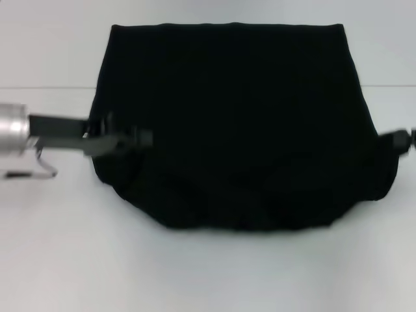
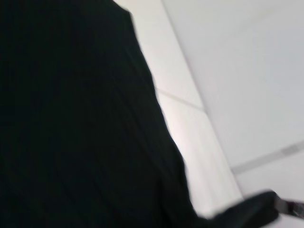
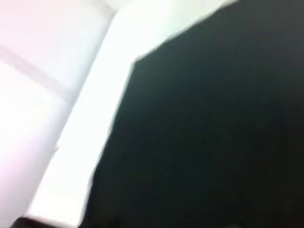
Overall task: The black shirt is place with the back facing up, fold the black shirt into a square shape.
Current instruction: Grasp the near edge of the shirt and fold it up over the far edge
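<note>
Left gripper (image 1: 133, 138) reaching in from the left, over the left edge of the shirt (image 1: 234, 123), about halfway between its near and far edges, black fingers merging with the black cloth; closed, most likely holding the cloth. Behind it, a dark bar and a silver wrist cylinder (image 1: 13, 130) over the table (image 1: 58, 247), outside the shirt. Right gripper (image 1: 400, 141) just at the right edge of the shirt, at nearly the same depth as the left one, only a small dark tip in view at the border of the head view; fingers closed, most likely holding the cloth too. Shirt lying only partly on the white table, in the middle, its near part held up in the air by the grippers, plain black side up, far edge straight, near edge rounded and a little bunched, sides widening toward the grippers. In the left wrist view, black cloth (image 2: 80, 133) filling most of the picture, white table (image 2: 247, 71) beside it. In the right wrist view, the same: black cloth (image 3: 213, 133) close up, white table (image 3: 57, 85) next to its edge.
</note>
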`<state>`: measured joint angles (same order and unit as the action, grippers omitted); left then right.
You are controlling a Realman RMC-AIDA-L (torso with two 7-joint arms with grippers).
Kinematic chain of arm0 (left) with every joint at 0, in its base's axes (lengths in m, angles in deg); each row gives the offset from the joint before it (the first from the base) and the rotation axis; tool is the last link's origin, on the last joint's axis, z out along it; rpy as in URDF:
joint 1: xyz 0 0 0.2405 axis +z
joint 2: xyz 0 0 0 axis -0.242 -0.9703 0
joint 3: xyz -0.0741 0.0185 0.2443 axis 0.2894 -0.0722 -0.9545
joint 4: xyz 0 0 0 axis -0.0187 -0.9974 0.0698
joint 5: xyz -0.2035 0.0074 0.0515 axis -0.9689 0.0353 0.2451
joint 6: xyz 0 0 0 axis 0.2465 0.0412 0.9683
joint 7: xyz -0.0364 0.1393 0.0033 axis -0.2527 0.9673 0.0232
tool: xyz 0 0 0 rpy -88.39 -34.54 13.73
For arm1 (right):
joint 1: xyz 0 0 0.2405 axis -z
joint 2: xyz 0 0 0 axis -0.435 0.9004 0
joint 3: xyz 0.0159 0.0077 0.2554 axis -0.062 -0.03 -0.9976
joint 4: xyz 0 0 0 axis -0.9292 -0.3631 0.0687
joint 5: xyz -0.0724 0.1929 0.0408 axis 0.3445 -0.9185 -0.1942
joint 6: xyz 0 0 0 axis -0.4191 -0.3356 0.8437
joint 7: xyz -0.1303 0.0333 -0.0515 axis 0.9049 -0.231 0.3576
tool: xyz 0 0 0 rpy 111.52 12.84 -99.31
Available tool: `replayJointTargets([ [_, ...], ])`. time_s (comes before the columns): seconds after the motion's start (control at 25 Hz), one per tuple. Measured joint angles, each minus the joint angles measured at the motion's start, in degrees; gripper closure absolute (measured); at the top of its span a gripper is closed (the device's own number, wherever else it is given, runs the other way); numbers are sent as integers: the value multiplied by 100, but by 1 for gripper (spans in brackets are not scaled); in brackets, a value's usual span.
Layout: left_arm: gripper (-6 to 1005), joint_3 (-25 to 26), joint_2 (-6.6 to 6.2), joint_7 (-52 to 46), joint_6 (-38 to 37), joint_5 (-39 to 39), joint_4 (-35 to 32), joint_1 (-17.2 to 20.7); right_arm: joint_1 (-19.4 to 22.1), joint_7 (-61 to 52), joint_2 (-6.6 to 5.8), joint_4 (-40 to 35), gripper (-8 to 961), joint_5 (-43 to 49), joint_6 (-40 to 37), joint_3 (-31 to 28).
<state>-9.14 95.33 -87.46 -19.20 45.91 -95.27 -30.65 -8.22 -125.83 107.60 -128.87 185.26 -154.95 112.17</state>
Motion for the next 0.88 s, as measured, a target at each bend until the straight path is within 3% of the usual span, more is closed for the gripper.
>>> replayJointTargets([
  [0.08, 954, -125, -48, -66, 1000, 9, 391, -314, -345, 73, -23, 563, 901, 92, 1147, 101],
  [0.12, 954, -125, -48, -66, 1000, 9, 391, -314, -345, 73, -23, 563, 901, 92, 1147, 101],
  [0.24, 954, -339, -20, -79, 1963, 13, 619, -568, -695, 230, -20, 1208, 900, 104, 2298, 275],
  [0.44, 954, -1058, 259, -123, 3701, 18, 676, -727, -1100, 294, 120, 1922, 900, 103, 4114, 872],
  [0.64, 954, -2110, 510, -78, 5000, 22, 686, -704, -1314, 305, 316, 2344, 901, 101, 5505, 1419],
  [0.76, 954, -2430, 579, -73, 5490, 24, 687, -699, -1396, 389, 444, 2365, 901, 97, 5994, 1636],
  [0.88, 953, -2499, 608, -30, 5830, 11, 687, -742, -1490, 439, 494, 2350, 901, 94, 6365, 1683],
])
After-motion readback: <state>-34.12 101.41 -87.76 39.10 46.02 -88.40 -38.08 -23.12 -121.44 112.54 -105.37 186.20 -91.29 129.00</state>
